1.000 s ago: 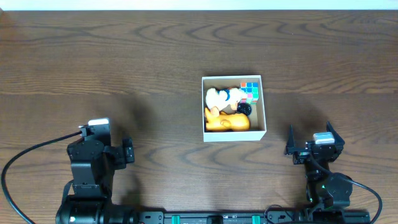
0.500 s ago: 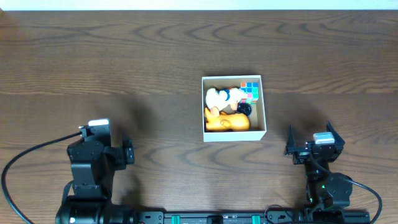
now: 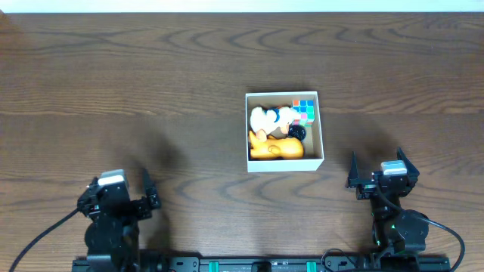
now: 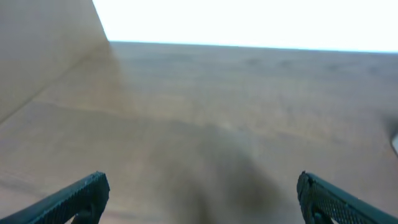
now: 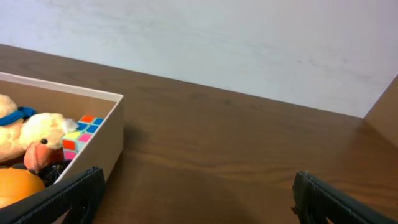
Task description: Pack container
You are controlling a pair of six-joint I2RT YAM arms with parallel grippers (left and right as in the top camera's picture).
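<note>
The square, shallow white-walled cardboard box (image 3: 285, 165) sat right of mid-table, already holding a cream plush duck (image 3: 265, 119), an orange toy (image 3: 276, 148) and a multicoloured puzzle cube (image 3: 305, 109). The left gripper (image 3: 121, 181) was still moving and the right gripper (image 3: 376, 162) sat parked, both near the front edge, jaws wide apart, empty, so packing looked finished

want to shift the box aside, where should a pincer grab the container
Probably pinch the container by its right wall, coming straight down over the rim near its robot-side corner. The wall is thin and upright, the orange toy seems to leave a gap inside there, and the open right pincer is nearest.
</note>
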